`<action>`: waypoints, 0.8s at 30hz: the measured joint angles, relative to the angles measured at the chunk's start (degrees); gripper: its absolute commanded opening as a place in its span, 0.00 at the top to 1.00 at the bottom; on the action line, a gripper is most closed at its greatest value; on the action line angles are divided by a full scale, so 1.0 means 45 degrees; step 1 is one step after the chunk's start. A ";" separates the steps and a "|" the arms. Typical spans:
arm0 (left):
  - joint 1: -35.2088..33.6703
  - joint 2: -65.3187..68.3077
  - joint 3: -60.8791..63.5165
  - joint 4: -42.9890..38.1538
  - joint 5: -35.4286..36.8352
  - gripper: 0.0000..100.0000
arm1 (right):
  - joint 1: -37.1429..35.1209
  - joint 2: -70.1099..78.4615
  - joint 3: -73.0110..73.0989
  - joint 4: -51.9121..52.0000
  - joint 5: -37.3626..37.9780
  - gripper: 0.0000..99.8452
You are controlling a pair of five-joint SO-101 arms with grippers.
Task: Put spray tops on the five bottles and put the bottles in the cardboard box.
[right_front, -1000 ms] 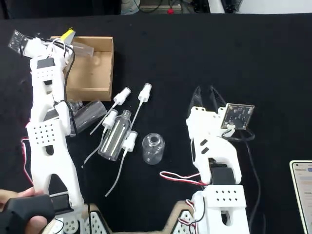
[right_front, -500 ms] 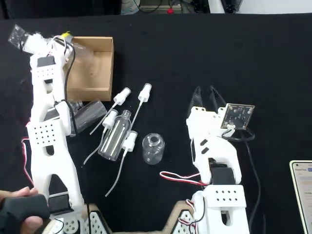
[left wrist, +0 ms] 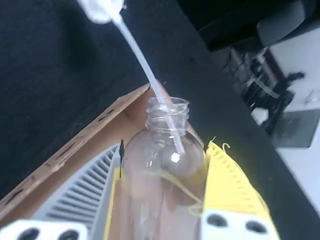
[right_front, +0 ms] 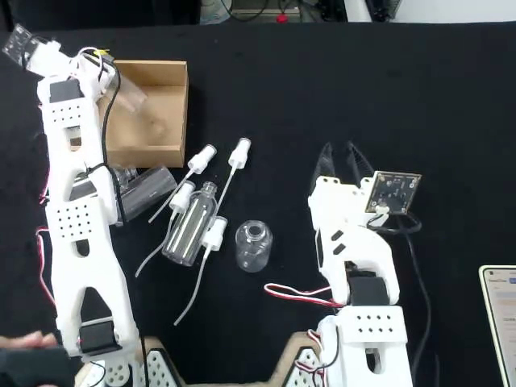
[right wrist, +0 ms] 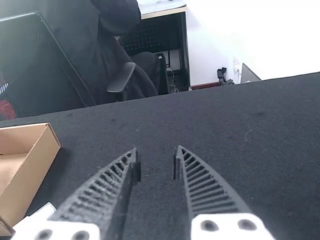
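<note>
Over the cardboard box (right_front: 157,149), my left claw (left wrist: 164,150): clamped on the bottle (left wrist: 160,180).
Bottle: clear, its spray top (left wrist: 102,7) unseated, tube slanting into the neck.
Box: brown, open-topped, bottle above its floor.
My right claw (right wrist: 154,160): narrowly parted, holding nothing.

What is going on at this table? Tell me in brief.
The left gripper is shut on a clear bottle over the cardboard box. A spray top has its tube down the bottle's neck, but its head is well clear of the neck and not seated. The right gripper is open and empty near the middle of the table. Between the arms are uncapped bottles and loose spray tops.
</note>
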 measured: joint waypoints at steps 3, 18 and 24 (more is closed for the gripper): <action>0.0000 0.0000 -0.0039 0.0742 -0.0137 0.82 | 0.0000 0.0000 0.0000 0.0000 0.0000 0.88; -0.0059 0.0313 -0.3849 0.3516 -0.0410 0.82 | 0.0000 0.0000 0.0000 0.0000 0.0000 0.88; -0.0313 0.0332 -0.4103 0.4044 -0.0762 0.82 | 0.0000 0.0000 0.0000 0.0000 0.0000 0.88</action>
